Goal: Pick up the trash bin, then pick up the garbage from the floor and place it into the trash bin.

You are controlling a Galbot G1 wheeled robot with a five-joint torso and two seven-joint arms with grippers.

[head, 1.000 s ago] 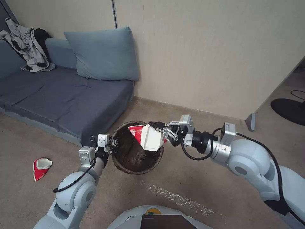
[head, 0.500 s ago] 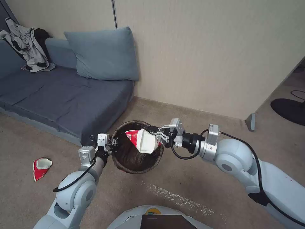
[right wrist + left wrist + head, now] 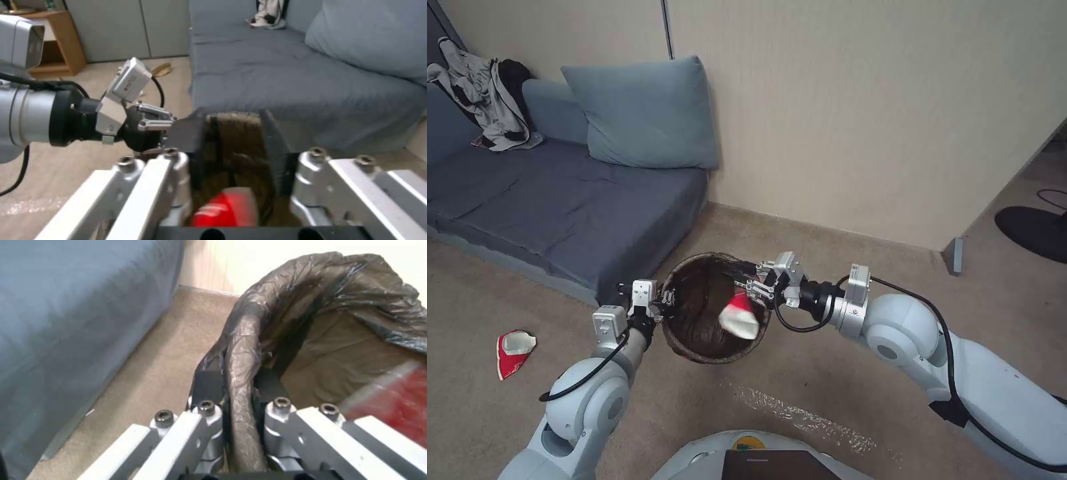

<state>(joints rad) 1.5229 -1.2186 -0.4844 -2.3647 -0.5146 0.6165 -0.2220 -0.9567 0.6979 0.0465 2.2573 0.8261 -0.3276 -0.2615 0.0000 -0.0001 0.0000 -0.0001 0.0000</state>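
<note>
The trash bin (image 3: 686,347) hangs off the carpet beside the sofa, a dark brown liner over its rim. My left gripper (image 3: 664,304) is shut on its near-left rim; in the left wrist view the fingers (image 3: 209,386) clamp the bagged rim (image 3: 242,350). My right gripper (image 3: 739,279) is open above the bin's right side. A crushed red-and-white cup (image 3: 739,320) is loose just below it, inside the bin's mouth. In the right wrist view the open right gripper (image 3: 231,126) frames that cup (image 3: 225,208) over the liner (image 3: 240,150). Another crushed cup (image 3: 514,350) lies on the floor at left.
A blue-grey sofa (image 3: 560,200) with a cushion (image 3: 647,113) and a heap of clothes (image 3: 487,100) stands close behind the bin. A beige wall (image 3: 860,120) runs behind, with a dark round base (image 3: 1034,230) past its corner at right. Open carpet lies around the left cup.
My right gripper moved left over the bin, opened and let go of the cup, which has dropped into the bin's mouth. The left gripper and bin have stayed still.
</note>
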